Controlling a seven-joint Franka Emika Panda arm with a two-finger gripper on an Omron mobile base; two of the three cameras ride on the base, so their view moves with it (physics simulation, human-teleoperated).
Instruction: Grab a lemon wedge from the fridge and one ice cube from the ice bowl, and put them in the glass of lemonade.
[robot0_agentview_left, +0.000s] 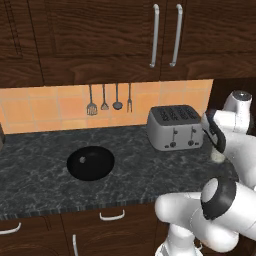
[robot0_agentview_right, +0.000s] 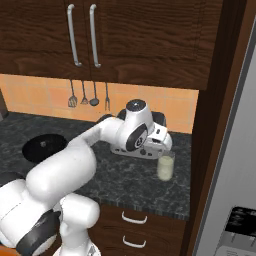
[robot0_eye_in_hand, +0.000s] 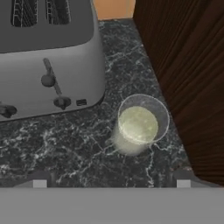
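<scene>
The glass of lemonade (robot0_eye_in_hand: 139, 124) stands on the dark counter between the toaster and a wooden side panel, with pale yellow liquid in it. My gripper (robot0_eye_in_hand: 111, 181) hangs above it, open, with nothing between its fingertips (robot0_eye_in_hand: 39, 182). In the right base view the hand sits just over the glass (robot0_agentview_right: 165, 166). The black ice bowl (robot0_agentview_left: 91, 162) rests on the counter far to the left; I cannot make out what is in it. The grey fridge (robot0_agentview_right: 232, 150) stands at the right with its doors closed. The lemon wedge and the ice cube are out of view.
A silver toaster (robot0_eye_in_hand: 48, 57) stands close beside the glass on its left. A dark wooden panel (robot0_eye_in_hand: 188, 78) rises right beside the glass on the other side. Utensils (robot0_agentview_left: 104, 102) hang on the tiled wall, under upper cabinets (robot0_agentview_left: 165, 35).
</scene>
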